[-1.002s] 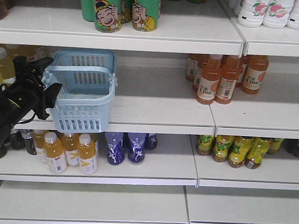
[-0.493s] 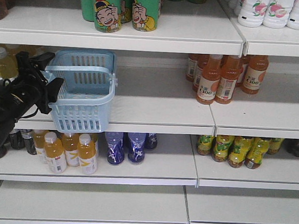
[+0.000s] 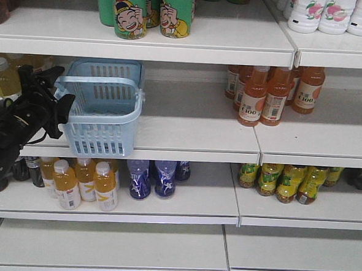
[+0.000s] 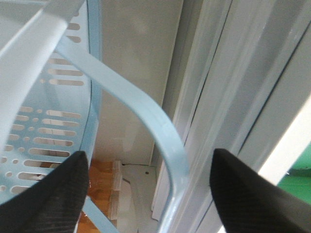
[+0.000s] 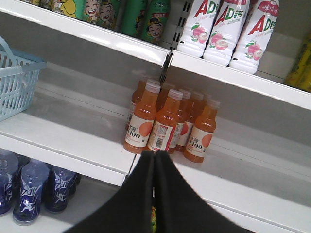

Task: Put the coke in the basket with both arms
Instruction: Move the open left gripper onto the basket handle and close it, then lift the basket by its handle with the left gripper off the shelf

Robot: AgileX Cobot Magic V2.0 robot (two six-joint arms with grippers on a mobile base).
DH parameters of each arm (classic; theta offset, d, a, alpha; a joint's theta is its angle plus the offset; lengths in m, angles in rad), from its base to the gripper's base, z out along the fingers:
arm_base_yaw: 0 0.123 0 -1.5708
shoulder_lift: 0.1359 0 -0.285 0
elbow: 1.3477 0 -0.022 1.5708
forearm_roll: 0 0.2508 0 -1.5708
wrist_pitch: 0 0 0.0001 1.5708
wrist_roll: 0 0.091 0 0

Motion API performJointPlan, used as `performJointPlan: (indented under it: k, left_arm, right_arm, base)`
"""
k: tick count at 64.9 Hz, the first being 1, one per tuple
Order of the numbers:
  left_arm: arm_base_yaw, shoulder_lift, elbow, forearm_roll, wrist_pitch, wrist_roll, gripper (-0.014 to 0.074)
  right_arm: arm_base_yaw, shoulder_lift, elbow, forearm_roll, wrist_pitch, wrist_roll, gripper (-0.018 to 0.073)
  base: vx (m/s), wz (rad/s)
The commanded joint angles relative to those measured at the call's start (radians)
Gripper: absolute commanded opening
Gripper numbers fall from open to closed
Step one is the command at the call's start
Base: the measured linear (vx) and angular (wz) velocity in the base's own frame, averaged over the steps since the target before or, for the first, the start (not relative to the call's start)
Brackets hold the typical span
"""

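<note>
A light blue plastic basket point(image 3: 102, 115) stands level on the left of the middle shelf. It also shows at the left edge of the right wrist view point(image 5: 14, 87). My left gripper point(image 3: 61, 90) is open beside the basket's left side, with the basket's handle point(image 4: 163, 136) passing between its fingers without being pinched. My right gripper point(image 5: 155, 160) is shut and empty, in front of the orange drink bottles point(image 5: 165, 124); it does not show in the front view. Dark bottles point(image 3: 360, 177) stand at the far right of the lower shelf; I cannot read their labels.
Green cans point(image 3: 130, 9) and white bottles point(image 3: 327, 12) stand on the top shelf. Orange bottles point(image 3: 273, 92) stand on the middle shelf at the right. Yellow juice bottles point(image 3: 83, 182) and blue bottles point(image 3: 154, 177) stand below the basket. Dark brown bottles point(image 3: 0, 1) are at the top left.
The basket has shifted and now rests level on the middle shelf, slightly to the right. The left gripper stays at its handle.
</note>
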Motion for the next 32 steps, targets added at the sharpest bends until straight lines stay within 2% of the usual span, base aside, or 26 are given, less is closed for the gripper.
performJointPlan:
  k: [1,32]
  left_arm:
    - [-0.006,-0.044,-0.018,-0.008,-0.072,-0.007,0.0426]
    - [-0.006,-0.044,-0.019,-0.037,-0.109,-0.007,0.019]
  right_arm:
    - [-0.008,-0.01,0.013,-0.007,-0.072,-0.008,-0.0009]
    - [-0.008,-0.01,0.013,-0.007,-0.073,-0.008,-0.0009]
  base:
    - [0.0,0.0]
    - [0.0,0.0]
